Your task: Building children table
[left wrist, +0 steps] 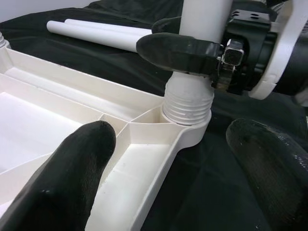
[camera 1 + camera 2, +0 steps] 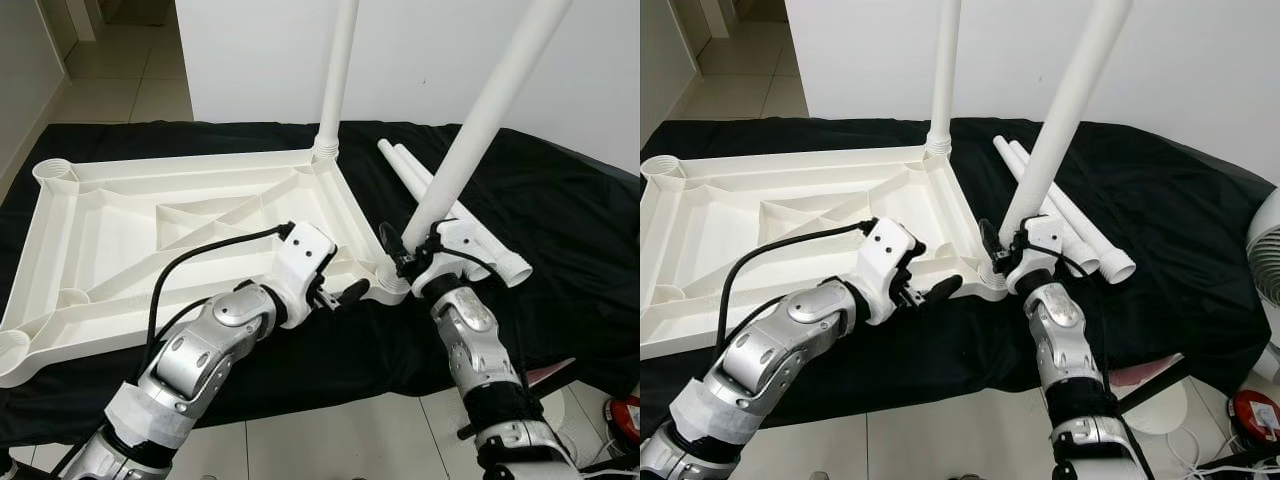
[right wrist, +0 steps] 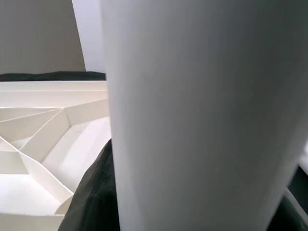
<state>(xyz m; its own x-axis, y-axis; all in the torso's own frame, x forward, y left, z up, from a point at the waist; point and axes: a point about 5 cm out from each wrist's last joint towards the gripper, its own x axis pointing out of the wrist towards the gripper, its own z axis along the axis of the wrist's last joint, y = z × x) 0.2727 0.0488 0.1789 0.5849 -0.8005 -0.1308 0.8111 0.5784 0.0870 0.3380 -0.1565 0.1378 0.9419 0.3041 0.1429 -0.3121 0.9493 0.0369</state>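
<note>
Left eye view, near first: left gripper (image 2: pixel 345 294) fingers spread, empty, hovering at the tabletop's (image 2: pixel 120 240) near right corner, leg socket (image 1: pixel 185 103) at its 3 o'clock. Right gripper (image 2: pixel 400 250) pinches the tilted leg (image 2: pixel 470 140) just above its threaded base, already seated in that socket; long axis leans toward 1 o'clock, needs uprighting. Farther back, 1 upright leg (image 2: pixel 338 70) at far corner, 2 spare legs (image 2: pixel 440 200) lying on black cloth (image 2: pixel 560 230).

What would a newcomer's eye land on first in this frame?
The tilted white leg held by the right gripper, its threaded end at the near right corner socket of the upturned white tabletop. Behind it, a second leg stands upright in the far corner, and the left gripper hovers open by the socket.
</note>
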